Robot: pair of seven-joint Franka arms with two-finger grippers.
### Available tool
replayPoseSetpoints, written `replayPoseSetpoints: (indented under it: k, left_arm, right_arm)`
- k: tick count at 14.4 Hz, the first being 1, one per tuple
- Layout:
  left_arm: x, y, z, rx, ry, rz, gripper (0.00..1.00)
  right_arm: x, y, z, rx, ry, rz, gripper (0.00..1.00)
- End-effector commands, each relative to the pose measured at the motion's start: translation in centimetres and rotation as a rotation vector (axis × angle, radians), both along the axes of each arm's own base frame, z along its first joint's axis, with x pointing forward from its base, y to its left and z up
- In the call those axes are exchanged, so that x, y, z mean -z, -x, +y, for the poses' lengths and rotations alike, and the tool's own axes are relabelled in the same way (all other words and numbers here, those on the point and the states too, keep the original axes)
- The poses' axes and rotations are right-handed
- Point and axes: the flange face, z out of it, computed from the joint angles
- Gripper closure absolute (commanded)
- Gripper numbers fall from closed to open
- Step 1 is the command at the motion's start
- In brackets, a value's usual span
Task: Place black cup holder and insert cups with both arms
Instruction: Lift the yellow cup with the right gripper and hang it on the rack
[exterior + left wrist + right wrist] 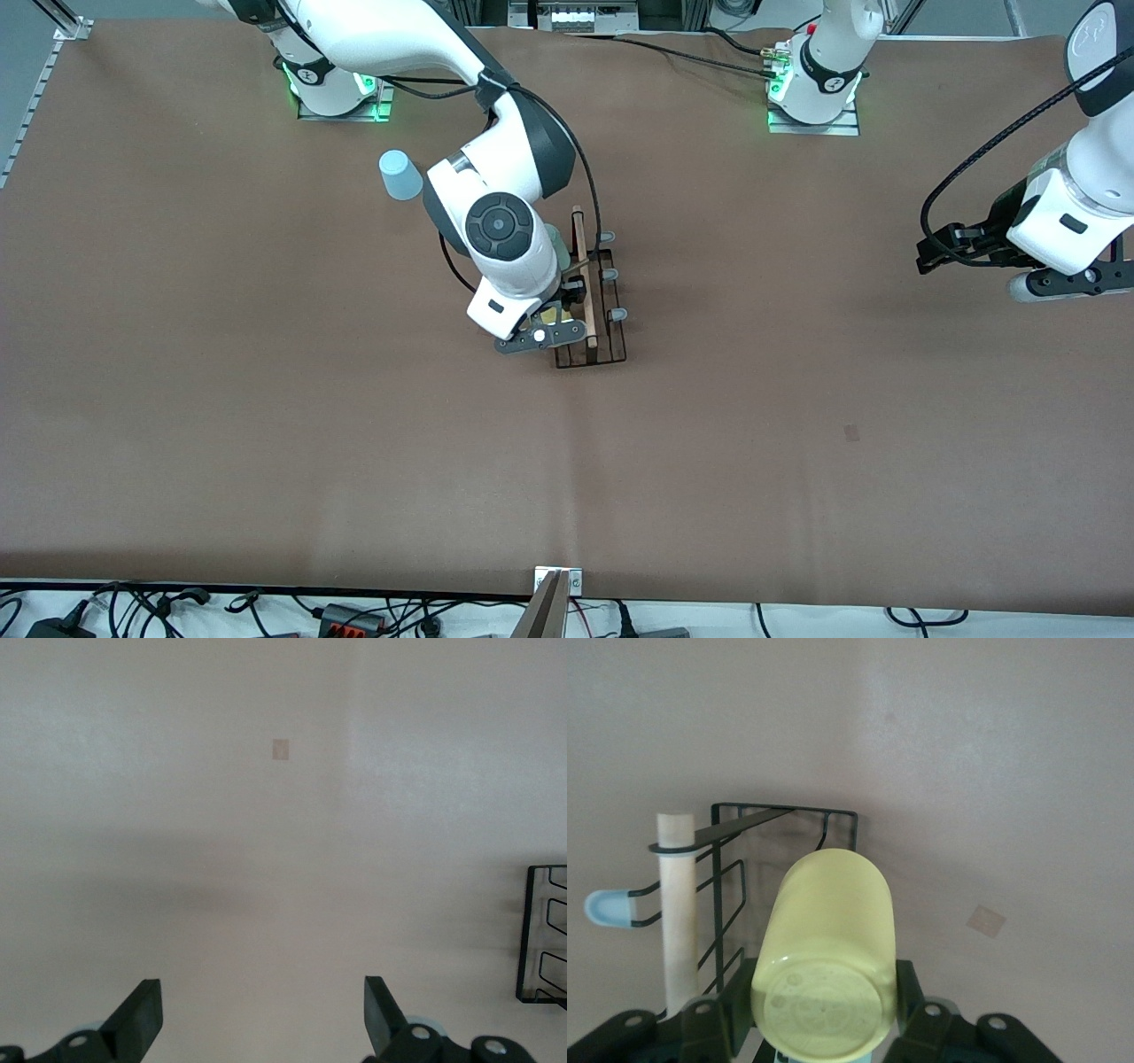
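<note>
The black cup holder [595, 306] stands mid-table, with its wooden rod [582, 266] on top and grey-tipped pegs [617, 315]. My right gripper [565, 307] is at the holder on the right arm's side. It is shut on the yellow cup [828, 966], which is held upside down at the wire frame [784, 815]; a sliver of it shows in the front view [554, 315]. A pale green cup [558, 248] shows partly at the holder, mostly hidden by the right arm. The light blue cup [400, 175] stands upside down, farther from the front camera. My left gripper [935, 251] waits open and empty above the table.
In the left wrist view the open fingers [142, 1019] frame bare table, with an end of the holder [542, 935] at the edge. A small pale mark [851, 431] is on the brown mat. The right arm's cable [585, 168] loops over the holder.
</note>
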Motion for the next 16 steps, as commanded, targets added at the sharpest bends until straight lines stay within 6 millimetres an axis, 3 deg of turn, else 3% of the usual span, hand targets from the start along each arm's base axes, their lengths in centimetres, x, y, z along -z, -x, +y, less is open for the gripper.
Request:
replayPoseSetpoints:
  k: [1,3,4,5,6,11,14,16]
  left_arm:
    - [-0.5,-0.1,0.3,-0.005,-0.024,-0.005,0.0]
    - [-0.5,-0.1,0.1,-0.002,-0.019,-0.005,0.0]
    - [-0.5,-0.1,0.1,-0.004,-0.02,-0.002,0.0]
    - [-0.5,-0.1,0.1,-0.004,-0.02,-0.002,0.0]
    - [-0.5,-0.1,0.0,-0.001,-0.02,-0.002,0.0]
    - [-0.5,-0.1,0.1,-0.002,-0.02,-0.001,0.0]
    - [-0.5,-0.1,0.0,-0.001,-0.02,-0.002,0.0]
    - [-0.5,-0.1,0.0,-0.001,-0.018,-0.001,0.0]
  right_arm:
    - [0.9,0.2,0.5,-0.012,-0.013,0.0,0.91]
    - [1.2,0.3,0.7,-0.014,-0.012,0.001,0.9]
    - [1.3,0.3,0.7,-0.013,-0.013,0.002,0.83]
    - [1.4,0.3,0.7,-0.003,-0.011,0.004,0.27]
    - [1.3,0.3,0.7,0.003,-0.011,0.005,0.0]
    - [-1.1,0.2,0.7,0.072,-0.023,-0.015,0.0]
    - [-2.7,-1.4,-1.6,0.112,-0.025,-0.028,0.0]
    - [-5.5,-3.1,-4.7,0.149,-0.027,-0.037,0.0]
